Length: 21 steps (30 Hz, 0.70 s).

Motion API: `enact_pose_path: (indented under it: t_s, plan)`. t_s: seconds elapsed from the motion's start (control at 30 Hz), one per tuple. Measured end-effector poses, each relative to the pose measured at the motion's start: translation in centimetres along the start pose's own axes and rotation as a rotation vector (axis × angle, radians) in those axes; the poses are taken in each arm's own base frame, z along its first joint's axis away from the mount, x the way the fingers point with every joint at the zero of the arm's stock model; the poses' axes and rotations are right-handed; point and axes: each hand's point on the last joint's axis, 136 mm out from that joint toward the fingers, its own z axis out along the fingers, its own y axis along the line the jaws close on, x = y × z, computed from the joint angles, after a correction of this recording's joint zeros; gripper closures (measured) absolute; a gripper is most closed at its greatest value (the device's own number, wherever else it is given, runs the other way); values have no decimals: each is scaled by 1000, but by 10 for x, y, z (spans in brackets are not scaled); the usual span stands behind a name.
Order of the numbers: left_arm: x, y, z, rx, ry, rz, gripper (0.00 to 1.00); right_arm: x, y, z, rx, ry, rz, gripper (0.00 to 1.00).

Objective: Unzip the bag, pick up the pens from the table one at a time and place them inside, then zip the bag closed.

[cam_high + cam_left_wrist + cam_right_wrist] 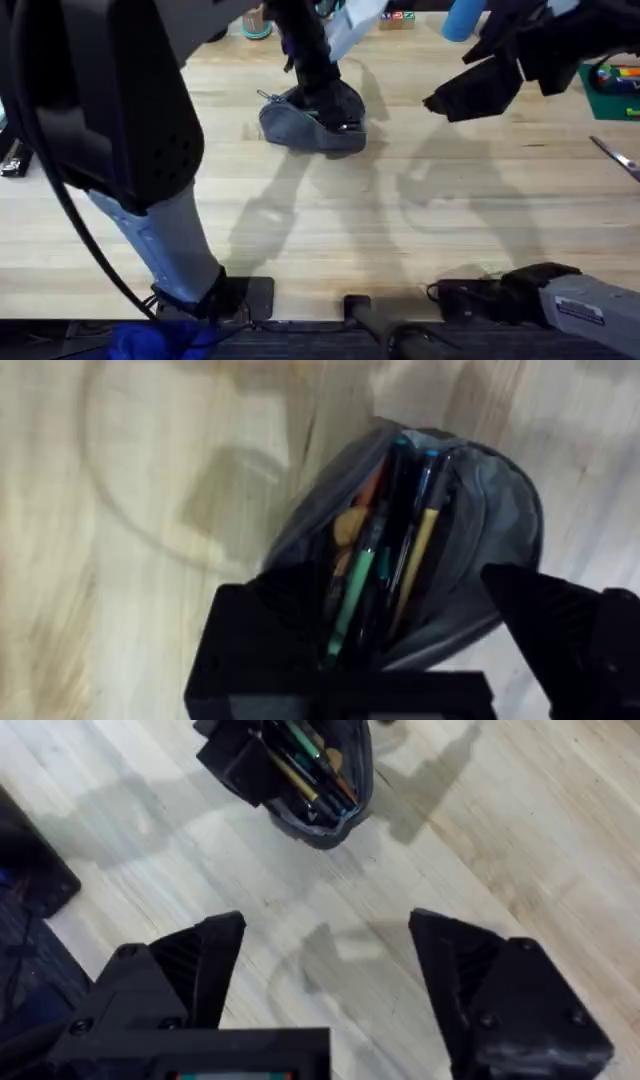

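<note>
The blue-grey bag (300, 128) lies on the table (400, 220) at the back centre. Its zipper mouth gapes open. Inside it lie several pens (410, 560): a yellow one, a green one and dark ones, also seen in the right wrist view as pens (310, 765). My left gripper (325, 95) reaches down over the bag. The left gripper (400, 660) is open, and its fingers (570, 640) are above the bag's open mouth. My right gripper (445, 100) hovers to the right of the bag. The right gripper (330, 980) is open over bare wood with nothing between its fingers.
Silver scissors (615, 155) lie near the right edge. A green mat (605, 95) with small coloured items sits at the back right. A blue cylinder (462, 20), small coloured blocks (397, 18) and a teal item (257, 28) stand along the back edge.
</note>
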Motion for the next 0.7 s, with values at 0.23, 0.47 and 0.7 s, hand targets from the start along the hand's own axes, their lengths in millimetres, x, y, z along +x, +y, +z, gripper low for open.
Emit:
enact_pose_path:
  t_s: [0.23,0.47,0.7]
  plan:
    - [-23,12,-39,-68,-47,-6,7,0,0,0,0,0,0,4]
    - [-24,18,-58,-107,-43,-66,7,0,0,0,0,0,0,4]
    - [-3,27,-78,-138,-45,-189,6,0,0,0,0,0,0,4]
